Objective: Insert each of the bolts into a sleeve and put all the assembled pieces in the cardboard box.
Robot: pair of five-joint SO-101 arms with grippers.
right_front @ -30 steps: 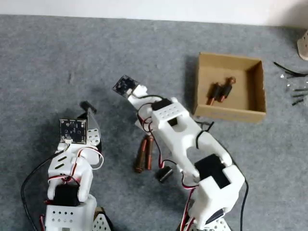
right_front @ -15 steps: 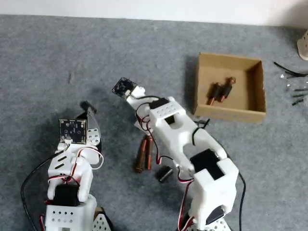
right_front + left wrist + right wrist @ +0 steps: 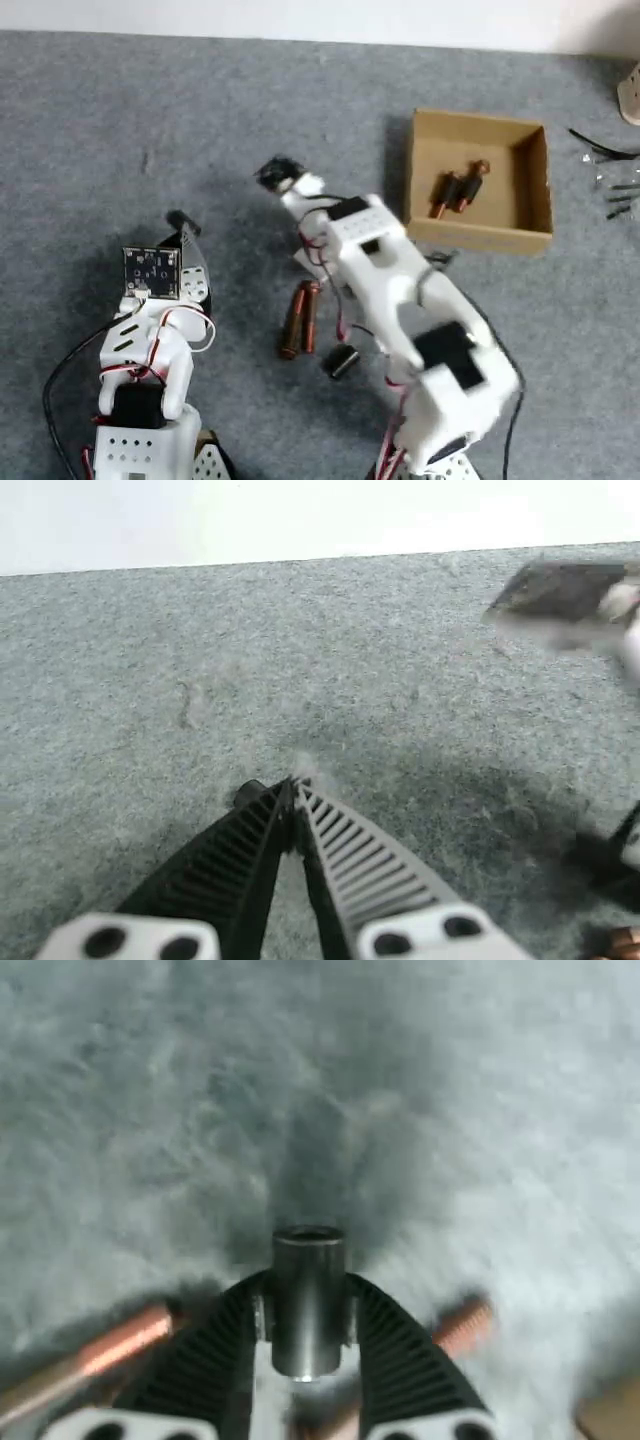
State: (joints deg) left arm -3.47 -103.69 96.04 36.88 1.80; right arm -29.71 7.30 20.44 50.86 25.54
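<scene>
1. The left gripper (image 3: pixel 293 792) is closed on nothing, its fingertips meeting close to a black sleeve on the carpet at the left.
2. Two bolts (image 3: pixel 301 318) lie side by side and touching on the carpet between the arms. They are slim and copper-coloured, and neither wears a sleeve yet.
3. A loose sleeve (image 3: pixel 342 361), a short black cylinder on its side, rests just beside the bolts' ends nearest the arm bases.
4. The right gripper (image 3: pixel 308 1292) clamps a second sleeve (image 3: pixel 308 1260). This one is a dark metal tube with its open bore facing away from the wrist. It is held above the bolts, whose copper shafts show on either side beneath the fingers.
5. The cardboard box (image 3: pixel 480 237) stands at the right. It holds what look like two assembled pieces (image 3: pixel 457 189), dark sleeves with copper ends poking out.
6. The job looks about half done, since three bolts on the carpet, one of them under the right gripper, need sleeving and then boxing. The gripped sleeve probably serves one bolt and the loose sleeves the others.
</scene>
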